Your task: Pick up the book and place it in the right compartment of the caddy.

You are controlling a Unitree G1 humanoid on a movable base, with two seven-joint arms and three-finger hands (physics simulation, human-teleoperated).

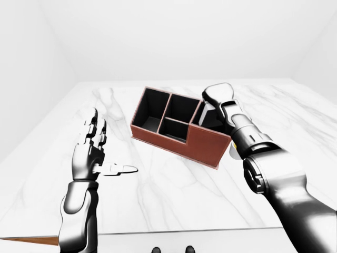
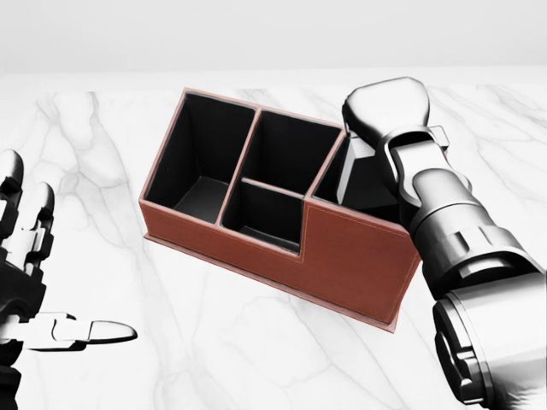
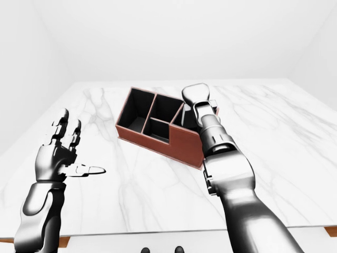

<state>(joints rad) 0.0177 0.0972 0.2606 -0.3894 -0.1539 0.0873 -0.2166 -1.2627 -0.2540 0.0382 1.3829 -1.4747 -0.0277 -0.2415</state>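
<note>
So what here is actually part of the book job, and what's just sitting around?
Part of the job:
- caddy
- book, a dark slab in the caddy's right compartment, mostly hidden
- right hand, over that compartment; its fingers are hidden

Just around:
- left hand, open and apart from the caddy
- marble table

a white marble table (image 2: 214,342) carries the red-brown caddy (image 2: 350,260), which sits flat near its middle.
</note>
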